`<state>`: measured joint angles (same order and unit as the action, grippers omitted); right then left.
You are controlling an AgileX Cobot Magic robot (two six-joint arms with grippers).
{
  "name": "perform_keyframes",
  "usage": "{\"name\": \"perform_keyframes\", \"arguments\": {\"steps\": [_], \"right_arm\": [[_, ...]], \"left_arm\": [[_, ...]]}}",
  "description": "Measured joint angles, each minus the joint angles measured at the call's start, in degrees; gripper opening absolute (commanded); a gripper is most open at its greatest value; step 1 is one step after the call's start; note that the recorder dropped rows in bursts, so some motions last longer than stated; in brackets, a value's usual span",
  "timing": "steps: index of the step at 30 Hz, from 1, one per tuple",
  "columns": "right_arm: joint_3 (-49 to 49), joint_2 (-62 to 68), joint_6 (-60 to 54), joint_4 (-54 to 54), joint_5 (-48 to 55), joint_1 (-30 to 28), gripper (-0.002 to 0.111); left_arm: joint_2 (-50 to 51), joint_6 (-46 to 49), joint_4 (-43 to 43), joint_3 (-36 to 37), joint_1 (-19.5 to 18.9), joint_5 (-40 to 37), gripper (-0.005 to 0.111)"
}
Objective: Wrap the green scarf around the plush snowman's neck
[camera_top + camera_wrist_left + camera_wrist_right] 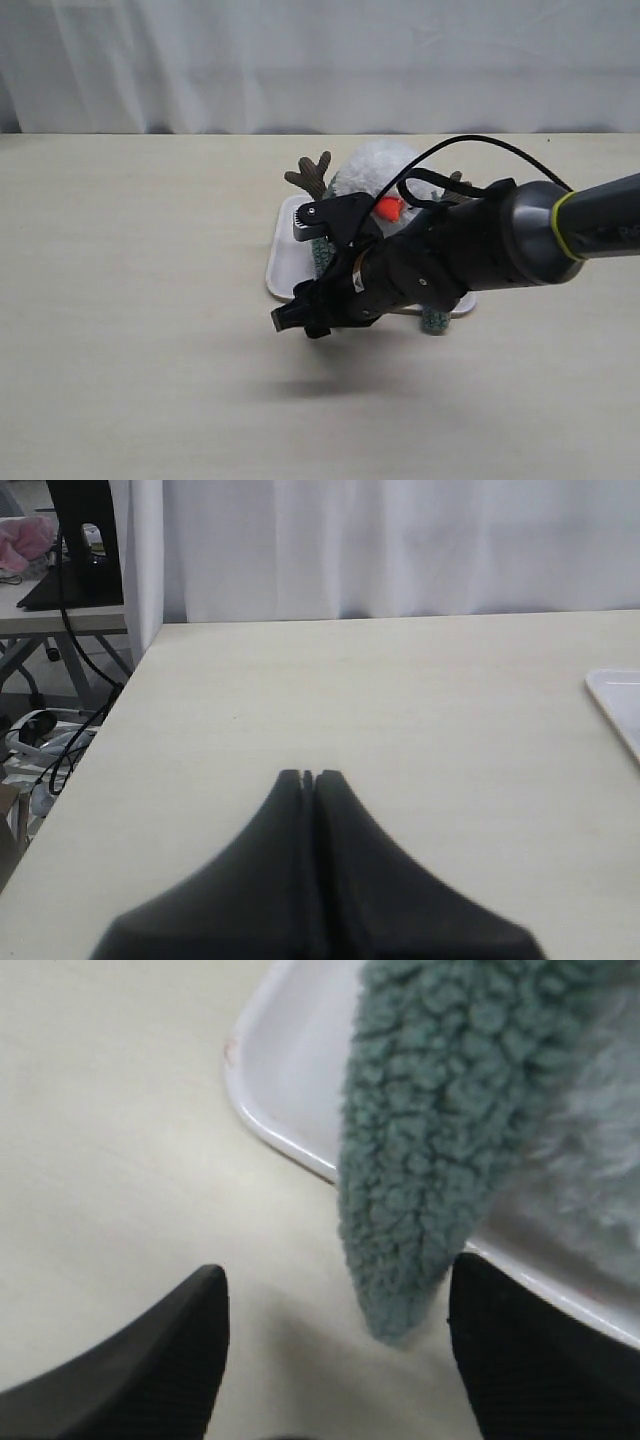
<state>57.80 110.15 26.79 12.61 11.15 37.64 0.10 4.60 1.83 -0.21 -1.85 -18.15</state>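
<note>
At table centre, exterior view: the white tray (284,255) held the plush snowman (372,163), lying with its head toward 6 o'clock, orange nose (389,208) showing, one brown twig arm (309,175) at 11 o'clock of the head.

- The green scarf (322,255) was on the plush. One strip ran toward the tray's 7 o'clock edge; another end (435,321) poked past the 5 o'clock edge. The arm hid the neck, so I could not tell how the scarf crossed it.
- The right gripper (300,268) had reached in from 3 o'clock and sat at 8 o'clock of the nose, over the tray's near-left rim.
- Right wrist view: the right gripper's jaws stood wide apart. The rounded tip of the scarf (420,1160) hung down between them, just past the tray rim (262,1120). Neither finger touched the fleece. Nothing was held.
- Left wrist view: the left gripper (308,777) was pressed closed and empty over bare table (400,710), well apart from the plush. Only a tray corner (618,705) showed.

Judgement: the step in hand was the grasp of one scarf end, lined up but not yet made. The wrap itself looked unfinished, with both ends trailing toward 6 o'clock.

Next move called for: close on the tip, high enough up the fleece that the soft end would not slip out, then lift it and carry it across the plush toward 1 o'clock, over the crease under the head, without dragging the light toy off the tray.
</note>
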Motion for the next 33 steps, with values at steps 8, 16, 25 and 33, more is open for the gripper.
{"name": "perform_keyframes", "arguments": {"steps": [8, 16, 25, 33], "right_arm": [[0.0, 2.6, 2.6, 0.0, -2.0, -2.6, 0.06], [0.0, 3.4, 2.6, 0.0, -7.0, -2.6, 0.022], [0.0, 2.8, 1.5, 0.0, -2.5, -2.6, 0.004], [0.0, -3.9, -0.6, 2.8, 9.2, -2.6, 0.004]], "left_arm": [[0.0, 0.0, 0.0, 0.0, 0.0, 0.0, 0.0], [0.0, 0.0, 0.0, 0.0, 0.0, 0.0, 0.0], [0.0, 0.0, 0.0, 0.0, 0.0, 0.0, 0.0], [0.0, 0.0, 0.0, 0.0, 0.0, 0.0, 0.0]]}}
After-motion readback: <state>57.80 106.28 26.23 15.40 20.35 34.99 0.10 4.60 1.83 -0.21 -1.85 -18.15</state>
